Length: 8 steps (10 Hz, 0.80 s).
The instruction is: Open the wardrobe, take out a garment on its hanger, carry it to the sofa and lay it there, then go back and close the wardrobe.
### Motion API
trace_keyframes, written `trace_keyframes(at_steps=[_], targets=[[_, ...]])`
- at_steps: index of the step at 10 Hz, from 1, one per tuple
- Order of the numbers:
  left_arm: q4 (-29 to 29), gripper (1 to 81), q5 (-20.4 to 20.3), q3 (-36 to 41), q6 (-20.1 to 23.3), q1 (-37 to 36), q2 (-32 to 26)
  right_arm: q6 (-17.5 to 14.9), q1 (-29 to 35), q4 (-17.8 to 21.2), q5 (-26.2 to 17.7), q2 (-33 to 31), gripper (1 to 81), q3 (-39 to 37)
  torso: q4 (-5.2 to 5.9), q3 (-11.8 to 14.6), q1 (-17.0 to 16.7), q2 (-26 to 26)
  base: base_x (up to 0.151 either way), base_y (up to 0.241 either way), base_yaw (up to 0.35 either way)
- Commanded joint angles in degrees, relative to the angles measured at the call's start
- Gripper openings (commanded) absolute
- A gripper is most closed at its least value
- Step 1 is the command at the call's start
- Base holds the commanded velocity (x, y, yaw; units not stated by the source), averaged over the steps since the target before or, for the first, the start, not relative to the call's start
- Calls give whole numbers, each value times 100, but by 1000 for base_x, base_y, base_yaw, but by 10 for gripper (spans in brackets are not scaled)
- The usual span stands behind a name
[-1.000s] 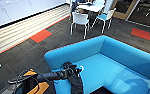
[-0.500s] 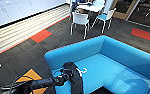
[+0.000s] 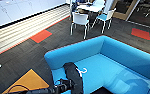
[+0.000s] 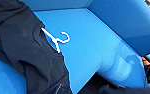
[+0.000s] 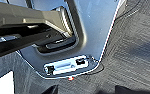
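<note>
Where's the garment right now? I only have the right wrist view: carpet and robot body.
Observer: The garment lies draped on the seat of the sofa, near the seat's left end in the head view.
Operator: Hanger with it?
Observer: Yes. The hanger is in the collar, and its white hook sticks out onto the blue seat.
Operator: Anything past the sofa?
Observer: White chairs stand round a table on the carpet beyond the sofa's back.
</note>
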Motion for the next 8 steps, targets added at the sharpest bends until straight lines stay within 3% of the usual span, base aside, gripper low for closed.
trace_keyframes(at_steps=[1,4,8], targets=[[21,811,-122,472,367,155,-128,-20,-76,6,-463,29,811,44,0,337,0,0,0,0,0],[21,811,-113,375,853,1052,-102,-11,-76,6,-471,29,811,44,0,690,-2,0,0,0,0],[21,811,-227,-328,1582,2256,101,-20,-76,6,-462,29,811,44,0,1174,-7,-2,0,0,0]])
